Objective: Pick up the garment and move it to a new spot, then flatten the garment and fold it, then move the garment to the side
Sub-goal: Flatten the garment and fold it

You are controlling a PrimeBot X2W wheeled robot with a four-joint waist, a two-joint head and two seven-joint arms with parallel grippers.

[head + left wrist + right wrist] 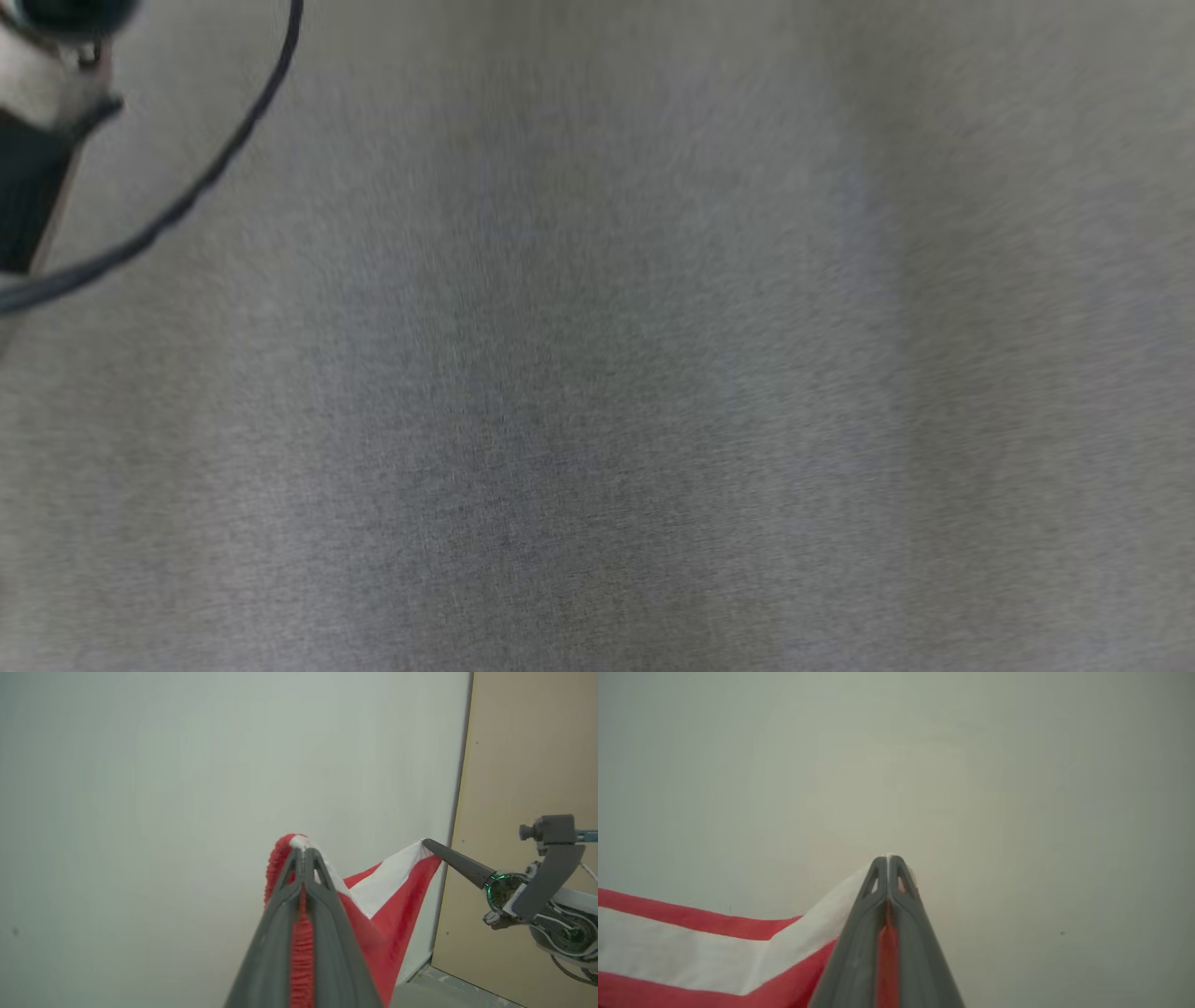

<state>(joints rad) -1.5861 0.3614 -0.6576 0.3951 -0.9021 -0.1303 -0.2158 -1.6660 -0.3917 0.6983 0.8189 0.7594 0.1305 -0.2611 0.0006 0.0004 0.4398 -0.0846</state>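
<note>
Pale, smooth wall (187, 788) backs both wrist views, and a flat tan panel (528, 765) meets it along a straight dark edge in the left wrist view. The left fingers (302, 858) are pressed together on the garment (392, 905), pinching a red ribbed, gathered hem that runs down the slit between them and bulges out at their tip. From there the cloth stretches in the air as a taut, thin sheet of red with a broad white band, across to the right fingers (432, 847), which are closed on its far corner. In the right wrist view the right fingers (888, 865) also stand shut, with red cloth between them, and the garment (668, 938) trails away to that view's left in red and white stripes. The head view looks down on a blurred grey surface (653, 373) with a fine woven texture. A thin dark cable (224, 159) curves across its upper left corner.
</note>
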